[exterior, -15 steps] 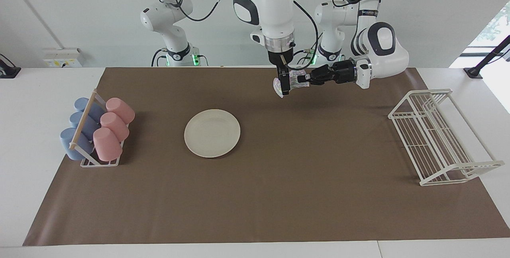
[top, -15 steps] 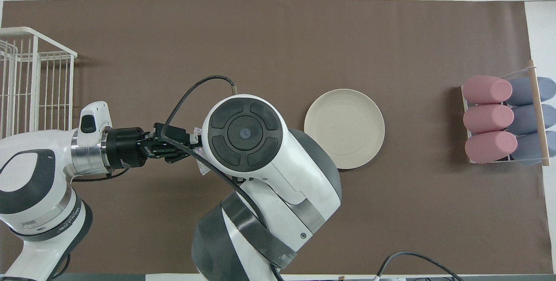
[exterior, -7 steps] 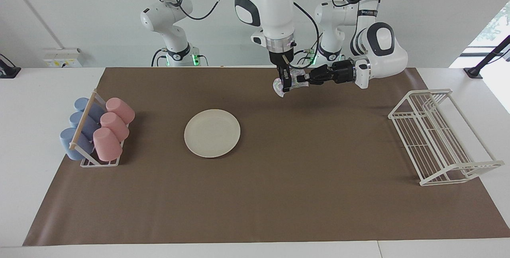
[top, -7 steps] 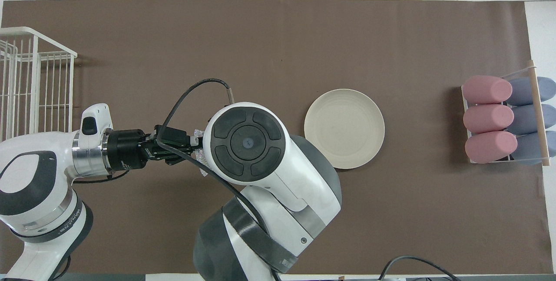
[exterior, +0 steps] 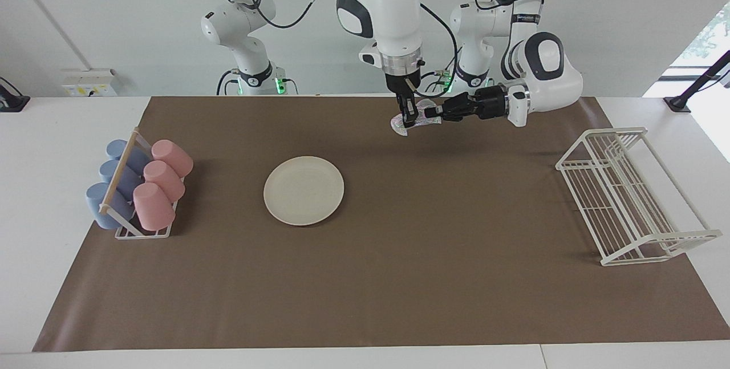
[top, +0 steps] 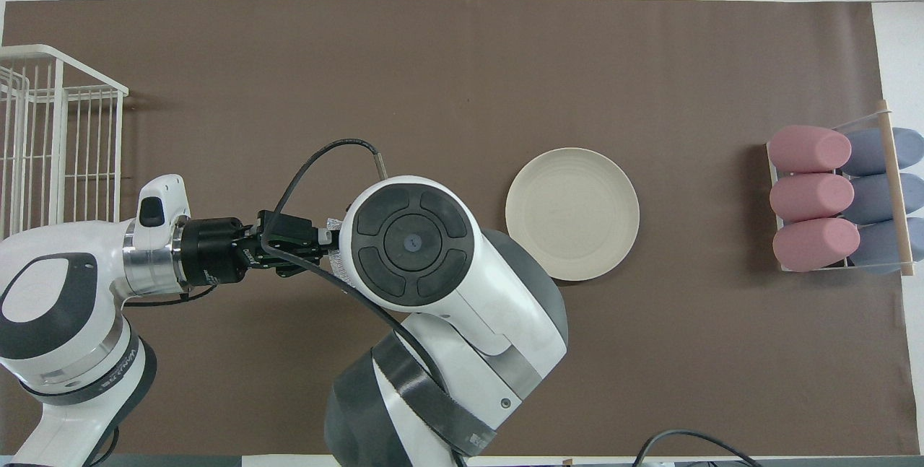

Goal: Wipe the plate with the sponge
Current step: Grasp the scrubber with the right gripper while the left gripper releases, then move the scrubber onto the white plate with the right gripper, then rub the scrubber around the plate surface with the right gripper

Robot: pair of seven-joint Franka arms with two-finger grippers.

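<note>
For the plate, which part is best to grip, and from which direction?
Probably the rim of the plate, from above at a low angle. It lies flat on the mat with only a thin raised edge, and it is too wide for jaws to span.

Two glossy white arms with dark grey joint bands are showing black round end caps, silver wrist rings and black two-finger grippers. Thin black cables are looping along the right arm (exterior: 393,9). Green lights are glowing at both bases near the frame's top.
</note>
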